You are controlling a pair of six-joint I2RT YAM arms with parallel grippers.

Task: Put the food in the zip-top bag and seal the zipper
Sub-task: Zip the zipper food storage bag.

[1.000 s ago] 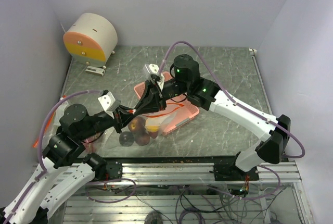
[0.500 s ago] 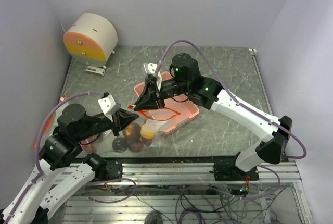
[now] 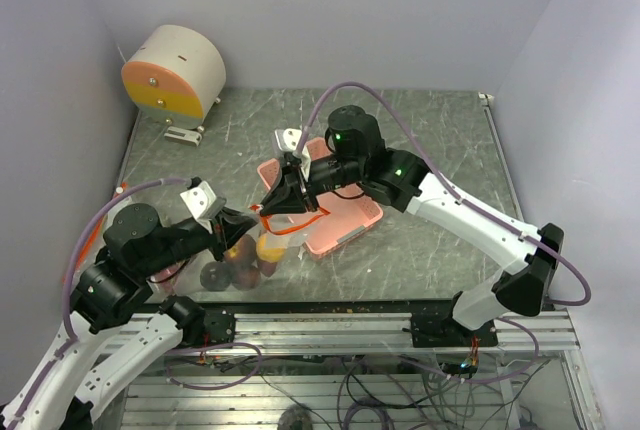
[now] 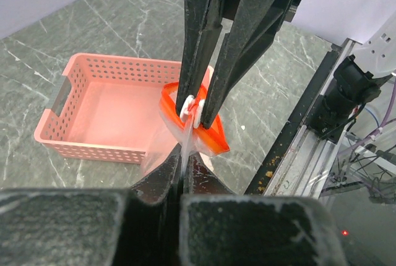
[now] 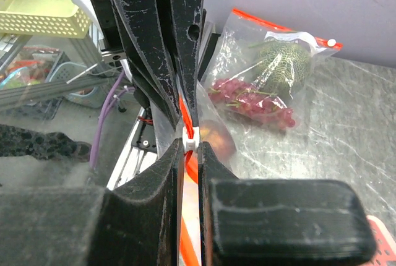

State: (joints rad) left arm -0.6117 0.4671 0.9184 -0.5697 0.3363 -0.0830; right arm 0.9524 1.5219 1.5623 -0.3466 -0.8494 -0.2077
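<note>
The zip-top bag hangs between my two grippers, low over the table's front left. Through it I see the food: dark round fruits and an orange-yellow fruit. My left gripper is shut on the bag's clear corner. My right gripper is shut on the white slider of the orange-red zipper. The two sets of fingers nearly touch tip to tip. In the right wrist view the orange fruit shows behind the plastic.
The pink lattice basket lies empty just right of the bag, under my right wrist. A second bag with green and magenta food lies on the table by the left arm. A round cream and orange device stands at the back left.
My left gripper has drawn back toward the front left, and the bag with its food has moved left with it. My right gripper has stayed almost in place, still on the zipper.
</note>
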